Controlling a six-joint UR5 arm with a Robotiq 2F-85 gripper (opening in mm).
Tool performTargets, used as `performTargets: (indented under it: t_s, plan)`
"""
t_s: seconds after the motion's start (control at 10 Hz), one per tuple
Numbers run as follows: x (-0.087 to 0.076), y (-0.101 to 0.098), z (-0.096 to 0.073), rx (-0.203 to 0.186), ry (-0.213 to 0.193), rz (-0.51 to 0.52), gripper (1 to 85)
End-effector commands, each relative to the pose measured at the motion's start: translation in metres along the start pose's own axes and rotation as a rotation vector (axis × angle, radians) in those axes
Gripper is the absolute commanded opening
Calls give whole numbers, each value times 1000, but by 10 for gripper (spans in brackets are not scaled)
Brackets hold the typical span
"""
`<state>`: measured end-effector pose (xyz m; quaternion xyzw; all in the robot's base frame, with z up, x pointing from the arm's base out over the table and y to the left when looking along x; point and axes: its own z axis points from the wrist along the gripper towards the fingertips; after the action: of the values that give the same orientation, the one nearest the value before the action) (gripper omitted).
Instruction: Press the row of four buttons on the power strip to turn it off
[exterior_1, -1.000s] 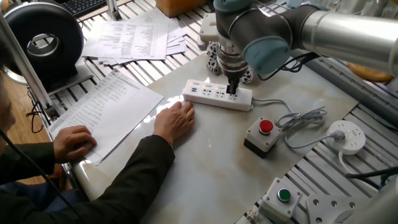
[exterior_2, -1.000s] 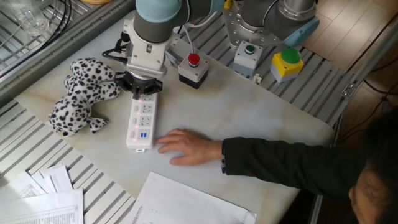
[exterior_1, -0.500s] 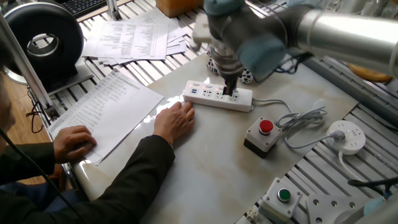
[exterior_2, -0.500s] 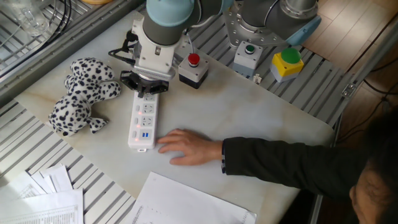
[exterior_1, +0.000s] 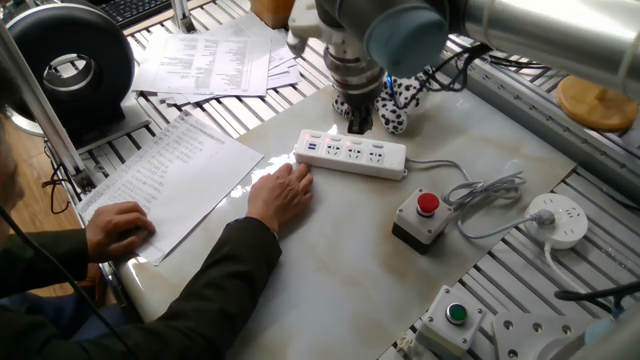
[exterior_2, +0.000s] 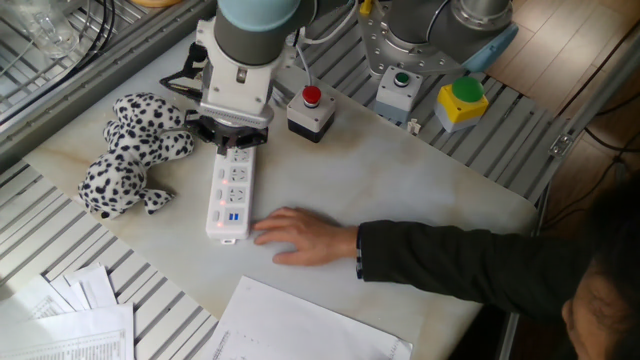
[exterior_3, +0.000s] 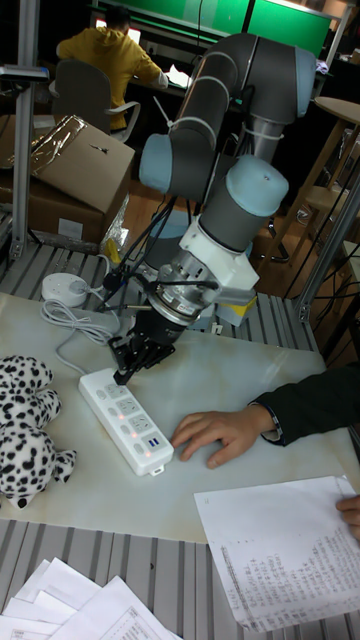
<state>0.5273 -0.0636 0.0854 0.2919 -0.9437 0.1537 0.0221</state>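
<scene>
A person's hand (exterior_1: 283, 193) lies flat on the glossy, marble-like bench (exterior_1: 340, 250), just beside the USB end of the long white plastic power strip (exterior_1: 350, 153) near the bench's middle. Its four buttons (exterior_3: 128, 424) show as pale ovals in a row, only three with reddish lights. The tool (exterior_3: 128, 365) hangs above the strip's cord end — whether its dark fingers are parted I cannot tell — and a spotted plush toy (exterior_2: 125, 150) lies beside the strip.

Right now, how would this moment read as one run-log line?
phase: pressing buttons | gripper: above power strip, cord end | hand: resting beside strip's USB end | strip lights: glowing
</scene>
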Motion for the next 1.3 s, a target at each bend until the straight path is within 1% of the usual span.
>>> performTargets:
  t_s: [0.0, 0.1, 0.3, 0.4, 1.2]
  plan:
    - [-6, -2, 10, -9, -7, -12, 10]
    - [-5, -1, 16, -10, -8, -14, 10]
    - [-9, 2, 29, -17, -23, -16, 10]
    - [-10, 0, 35, -11, -26, -16, 10]
    - [-20, 4, 56, -8, -52, -20, 10]
